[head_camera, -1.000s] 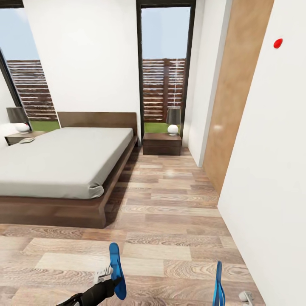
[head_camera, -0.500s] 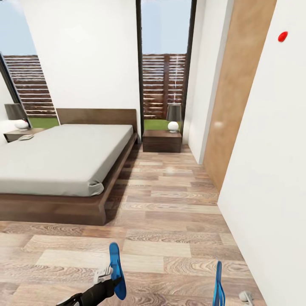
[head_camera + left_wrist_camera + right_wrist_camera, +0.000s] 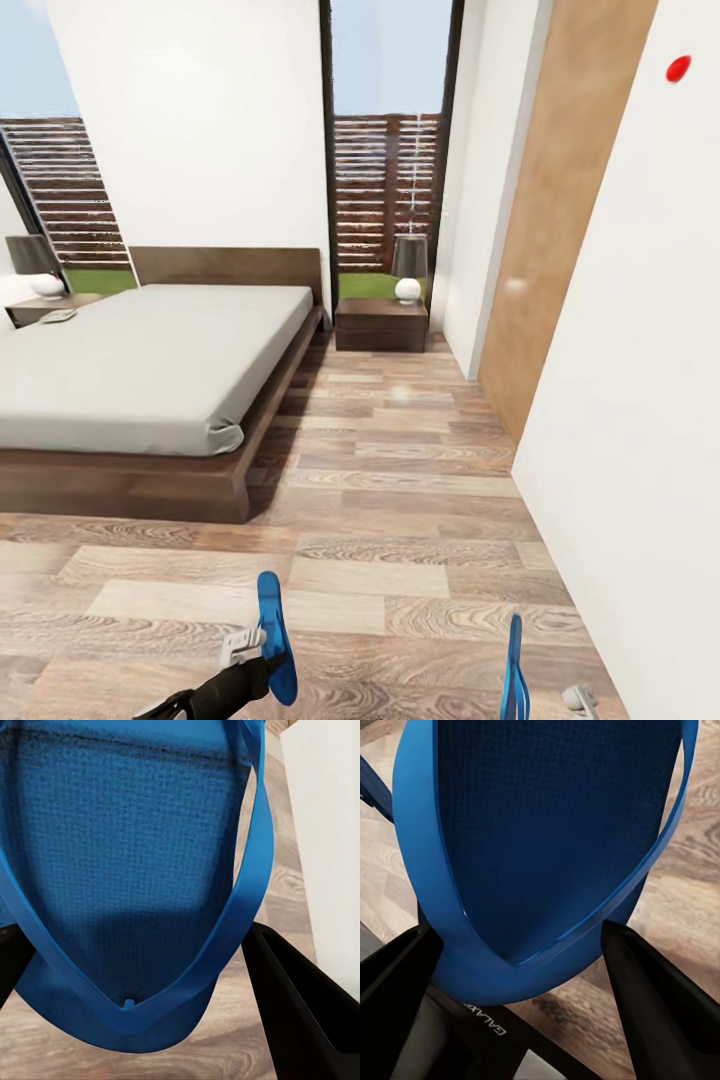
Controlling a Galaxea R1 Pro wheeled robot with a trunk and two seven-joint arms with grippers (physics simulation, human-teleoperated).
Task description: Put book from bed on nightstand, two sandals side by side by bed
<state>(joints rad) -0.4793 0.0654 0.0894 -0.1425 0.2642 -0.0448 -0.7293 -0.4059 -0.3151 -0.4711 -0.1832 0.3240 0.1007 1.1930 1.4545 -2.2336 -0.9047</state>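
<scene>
My left gripper [image 3: 255,652] is shut on one blue sandal [image 3: 272,635], held on edge above the floor at the bottom of the head view. My right gripper [image 3: 570,698] is shut on the other sandal [image 3: 514,675] at the bottom right. In the left wrist view, that sandal [image 3: 127,870] sits between the black fingers [image 3: 300,1020]. The right wrist view shows its sandal [image 3: 547,832] between its fingers [image 3: 660,1005]. The bed [image 3: 150,370] lies ahead on the left, its mattress bare. A nightstand [image 3: 381,325] stands to its right. A second nightstand [image 3: 40,308] carries a small flat thing [image 3: 60,316], too small to tell whether it is the book.
A wood-plank floor [image 3: 400,470] runs between the bed's side and the white wall [image 3: 620,420] on the right. A light-brown door [image 3: 555,230] is set in that wall. A lamp [image 3: 408,268] stands on the near nightstand, before a tall window [image 3: 385,150].
The whole head view has shifted, with bed and nightstands sliding up the picture, so the camera has moved. Both sandals stay held in the same spots.
</scene>
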